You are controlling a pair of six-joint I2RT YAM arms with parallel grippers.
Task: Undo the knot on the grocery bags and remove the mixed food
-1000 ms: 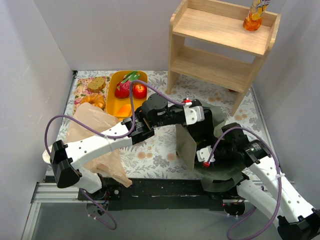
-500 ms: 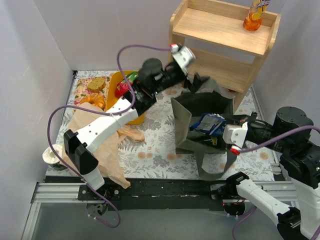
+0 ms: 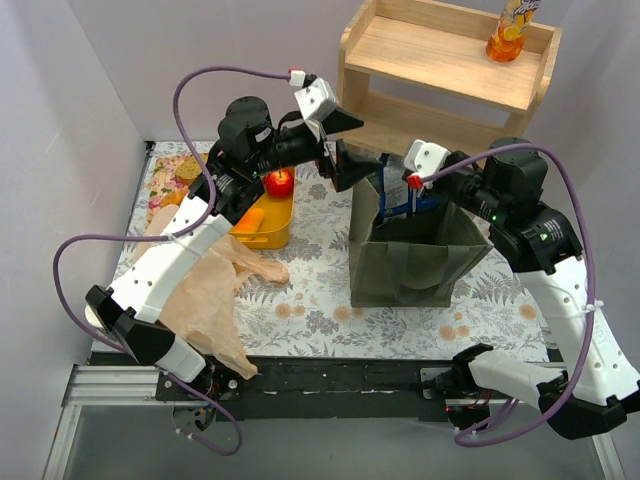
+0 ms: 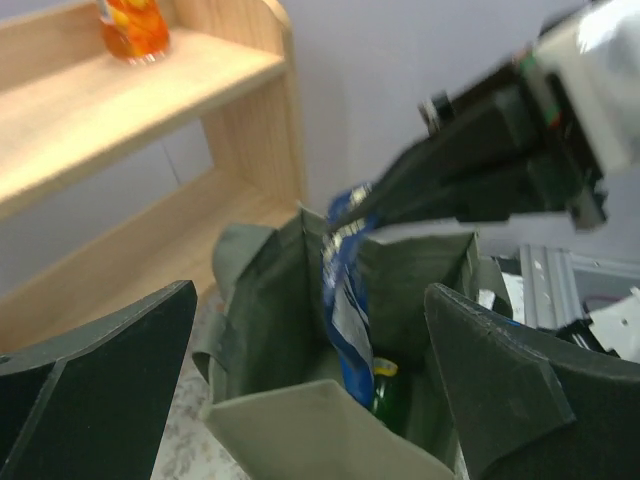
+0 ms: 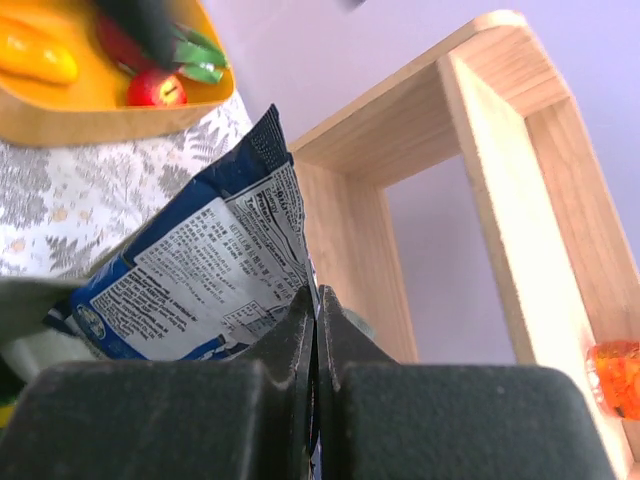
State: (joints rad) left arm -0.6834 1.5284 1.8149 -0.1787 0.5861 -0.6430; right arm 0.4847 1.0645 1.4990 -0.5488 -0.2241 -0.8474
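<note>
My right gripper [image 3: 400, 190] [image 5: 316, 298] is shut on the top edge of a blue snack packet [image 3: 395, 192] [image 5: 200, 280] [image 4: 345, 300], which hangs in the mouth of the upright olive tote [image 3: 410, 265] [image 4: 290, 430]. A green bottle [image 4: 385, 395] stands inside the tote. My left gripper [image 3: 352, 148] [image 4: 310, 295] is open, above and left of the tote's mouth, holding nothing. The tan plastic bag [image 3: 205, 295] lies flat at the left; the knot is out of view. An apple [image 3: 279, 183] [image 5: 155, 88] and an orange piece [image 3: 250, 218] lie in the yellow tray [image 3: 270, 235].
A wooden shelf [image 3: 450, 90] [image 5: 480, 200] stands behind the tote, with an orange bottle [image 3: 508, 30] [image 4: 133, 25] on its top board. A bread slice [image 3: 185, 170] lies on the placemat at the far left. White walls close in the left and back.
My left gripper has opened and risen a little above the tote's mouth. The right gripper has lifted the blue packet partway out of the tote, which now stands upright.
</note>
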